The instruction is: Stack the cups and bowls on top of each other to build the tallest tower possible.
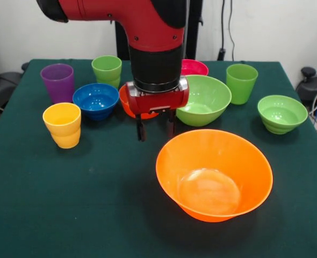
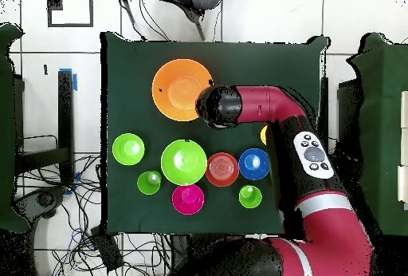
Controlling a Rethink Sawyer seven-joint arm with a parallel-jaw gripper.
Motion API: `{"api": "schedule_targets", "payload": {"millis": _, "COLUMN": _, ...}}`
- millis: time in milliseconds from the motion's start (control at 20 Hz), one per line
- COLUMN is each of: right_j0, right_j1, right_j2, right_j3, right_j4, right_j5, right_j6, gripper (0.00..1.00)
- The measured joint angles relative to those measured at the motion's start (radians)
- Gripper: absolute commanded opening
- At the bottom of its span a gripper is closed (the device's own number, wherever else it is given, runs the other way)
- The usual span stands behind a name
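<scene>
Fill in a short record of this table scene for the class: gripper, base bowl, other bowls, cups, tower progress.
gripper: gripper open, empty, hanging beside the orange bowl
base bowl: orange bowl upright, alone, nothing in it
other bowls: large green bowl, small green bowl, blue bowl, pink bowl, small red-orange bowl, all separate
cups: yellow cup, purple cup, two green cups, upright
tower progress: nothing stacked

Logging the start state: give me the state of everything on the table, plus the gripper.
gripper: open, empty, fingers hanging above the cloth
huge orange bowl: upright, empty
large light green bowl: upright, empty
small green bowl: upright, empty
blue bowl: upright, empty
pink bowl: upright, empty
small red-orange bowl: upright, empty
yellow cup: upright, unstacked
purple cup: upright, unstacked
</scene>
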Motion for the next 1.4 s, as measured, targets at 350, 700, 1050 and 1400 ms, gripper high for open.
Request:
{"api": "schedule_targets", "payload": {"millis": 350, "right_j0": -0.044, "right_j1": 0.029, "right_j2": 0.061, "right_j3": 0.004, "right_j4": -0.008, "right_j5": 0.000, "right_j6": 0.000, "gripper": 1.00}}
{"api": "schedule_targets", "payload": {"millis": 700, "right_j0": -0.087, "right_j1": 0.039, "right_j2": 0.102, "right_j3": 0.007, "right_j4": -0.010, "right_j5": 0.000, "right_j6": 0.000, "gripper": 1.00}}
{"api": "schedule_targets", "payload": {"millis": 1050, "right_j0": -0.123, "right_j1": 0.044, "right_j2": 0.137, "right_j3": 0.011, "right_j4": -0.013, "right_j5": 0.000, "right_j6": 0.000, "gripper": 1.00}}
{"api": "schedule_targets", "payload": {"millis": 1400, "right_j0": -0.138, "right_j1": 0.063, "right_j2": 0.158, "right_j3": 0.019, "right_j4": -0.016, "right_j5": 0.000, "right_j6": 0.000, "gripper": 1.00}}
